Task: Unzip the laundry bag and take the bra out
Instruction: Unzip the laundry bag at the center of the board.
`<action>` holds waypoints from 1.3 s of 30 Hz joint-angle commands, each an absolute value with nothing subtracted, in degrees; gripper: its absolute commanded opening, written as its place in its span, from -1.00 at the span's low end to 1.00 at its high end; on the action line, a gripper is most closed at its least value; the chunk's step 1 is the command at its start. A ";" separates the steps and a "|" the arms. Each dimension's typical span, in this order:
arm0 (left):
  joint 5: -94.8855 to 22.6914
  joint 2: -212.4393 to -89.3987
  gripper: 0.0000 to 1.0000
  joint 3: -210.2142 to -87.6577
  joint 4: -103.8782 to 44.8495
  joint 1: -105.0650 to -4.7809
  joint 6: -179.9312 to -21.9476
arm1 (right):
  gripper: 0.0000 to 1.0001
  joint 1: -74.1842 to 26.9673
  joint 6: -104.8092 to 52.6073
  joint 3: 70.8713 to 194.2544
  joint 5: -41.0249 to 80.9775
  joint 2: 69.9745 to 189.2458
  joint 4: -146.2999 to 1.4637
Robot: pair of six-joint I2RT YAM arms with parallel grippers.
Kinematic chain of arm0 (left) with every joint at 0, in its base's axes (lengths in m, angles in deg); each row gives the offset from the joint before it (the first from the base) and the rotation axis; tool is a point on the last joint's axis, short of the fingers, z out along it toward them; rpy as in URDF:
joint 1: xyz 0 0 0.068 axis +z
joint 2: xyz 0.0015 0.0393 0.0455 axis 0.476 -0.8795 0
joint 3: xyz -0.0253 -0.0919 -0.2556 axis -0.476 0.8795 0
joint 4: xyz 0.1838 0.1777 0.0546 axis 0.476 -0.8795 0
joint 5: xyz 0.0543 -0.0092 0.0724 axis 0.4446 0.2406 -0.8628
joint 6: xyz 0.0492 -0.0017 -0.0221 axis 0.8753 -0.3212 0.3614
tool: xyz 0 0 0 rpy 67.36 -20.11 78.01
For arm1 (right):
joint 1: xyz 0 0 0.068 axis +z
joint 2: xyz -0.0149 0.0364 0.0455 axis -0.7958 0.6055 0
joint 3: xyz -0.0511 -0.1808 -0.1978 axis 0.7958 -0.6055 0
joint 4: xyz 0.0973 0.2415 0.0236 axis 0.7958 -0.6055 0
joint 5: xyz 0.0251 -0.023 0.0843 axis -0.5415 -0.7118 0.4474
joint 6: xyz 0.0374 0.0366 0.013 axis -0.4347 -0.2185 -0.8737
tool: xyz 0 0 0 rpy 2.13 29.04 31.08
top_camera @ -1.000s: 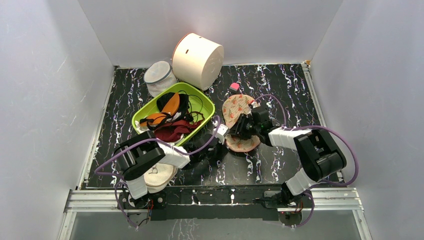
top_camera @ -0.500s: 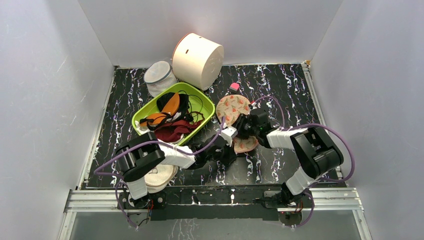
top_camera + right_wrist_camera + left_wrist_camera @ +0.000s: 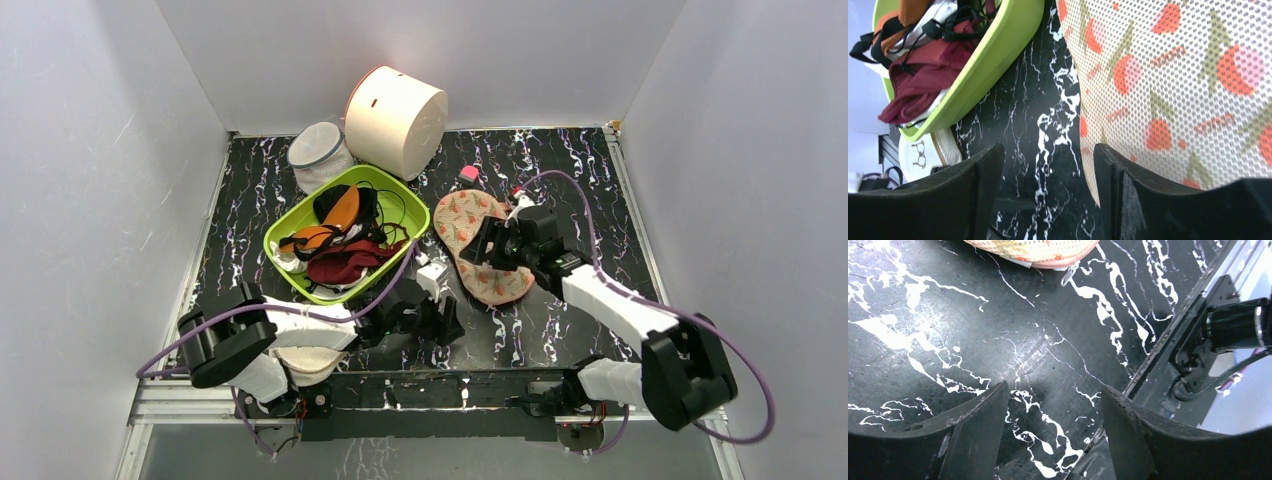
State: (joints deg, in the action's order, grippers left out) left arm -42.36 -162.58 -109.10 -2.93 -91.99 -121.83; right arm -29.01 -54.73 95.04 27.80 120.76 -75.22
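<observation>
Black marbled table top [image 3: 560,170], veined in white and walled in grey, fills the overhead view. A flat oval peach mesh laundry bag [image 3: 462,215] with red and green motifs lies right of centre, its long axis running from upper left to lower right, beside a lime-green plastic tub [image 3: 419,214]. The right gripper [image 3: 480,250] hovers over the bag's middle. The left gripper [image 3: 440,322] sits lower left of the bag's lower end, apart from it, so the right arm is nearer.

From the left wrist, both fingers [image 3: 973,435] stand spread over bare marble. The bag's rim [image 3: 1033,250] and a pale tab [image 3: 1068,276], perhaps the zipper pull, lie at the top edge.

From the right wrist, the parted fingers [image 3: 983,190] grip nothing, with the mesh [image 3: 1173,75] to the right. The bra is unseen and probably inside.
</observation>
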 commanded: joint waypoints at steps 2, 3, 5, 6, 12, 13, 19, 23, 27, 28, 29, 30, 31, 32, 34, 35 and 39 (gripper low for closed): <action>-42.30 -159.63 0.36 -109.28 -2.07 -90.24 -127.06 | 0.42 -29.09 -49.82 94.67 27.71 112.33 -87.09; -42.30 -160.44 0.36 -109.84 -1.34 -89.66 -128.69 | 0.52 -29.09 -50.10 93.65 27.67 111.07 -87.83; -42.19 -162.69 0.39 -110.30 1.82 -88.05 -133.60 | 0.71 -29.09 -49.97 92.13 25.22 108.27 -89.77; -42.40 -164.14 0.41 -110.52 3.18 -87.32 -136.33 | 0.82 -29.09 -50.18 91.34 22.80 106.86 -90.73; -42.82 -172.77 0.40 -115.54 8.12 -84.79 -146.67 | 0.96 -29.09 -52.05 88.83 15.35 96.89 -93.67; -43.25 -174.05 0.40 -116.63 8.03 -84.82 -147.75 | 0.96 -29.09 -53.09 88.14 14.37 94.74 -93.50; -49.99 -179.92 0.32 -124.51 -0.07 -84.71 -152.98 | 0.95 -29.10 -56.88 84.60 13.57 88.43 -93.63; -51.44 -181.75 0.07 -126.11 -2.68 -84.85 -154.18 | 0.70 -29.09 -57.10 83.14 16.23 88.45 -92.01; -51.93 -182.32 -0.21 -127.29 -3.51 -84.47 -153.38 | 0.55 -29.11 -55.57 84.30 16.91 89.45 -92.51; -52.29 -182.04 -0.29 -127.46 -3.81 -84.36 -153.05 | 0.52 -29.14 -55.18 84.42 17.00 89.54 -92.47; -52.61 -181.58 -0.38 -127.70 -4.27 -84.15 -152.68 | 0.47 -29.10 -54.74 84.30 17.25 89.64 -92.27; -52.56 -181.17 -0.49 -127.74 -4.17 -83.86 -152.49 | 0.40 -29.09 -54.18 84.10 17.78 89.78 -91.79; -52.31 -180.77 -0.59 -127.83 -3.78 -83.47 -152.20 | 0.34 -29.15 -53.83 83.63 18.43 89.95 -91.18; -51.99 -180.40 -0.65 -128.02 -3.75 -83.18 -151.84 | 0.29 -29.10 -53.67 83.12 19.25 90.20 -90.34; -51.70 -179.61 -0.70 -128.81 -4.65 -82.61 -151.53 | 0.23 -29.09 -52.96 81.66 21.90 91.03 -87.88; -51.41 -179.21 -0.72 -128.96 -4.56 -82.42 -151.33 | 0.20 -29.14 -52.60 81.17 23.17 91.55 -87.10; -49.89 -178.19 -0.85 -129.07 -3.04 -82.15 -151.59 | 0.06 -29.14 -50.23 80.19 27.88 93.66 -85.00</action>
State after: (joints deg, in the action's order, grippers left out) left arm -50.55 -182.14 -127.20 -3.41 -82.84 -152.19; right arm -29.03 -53.44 80.89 22.25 92.41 -91.05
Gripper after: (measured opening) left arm 0.109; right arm 0.552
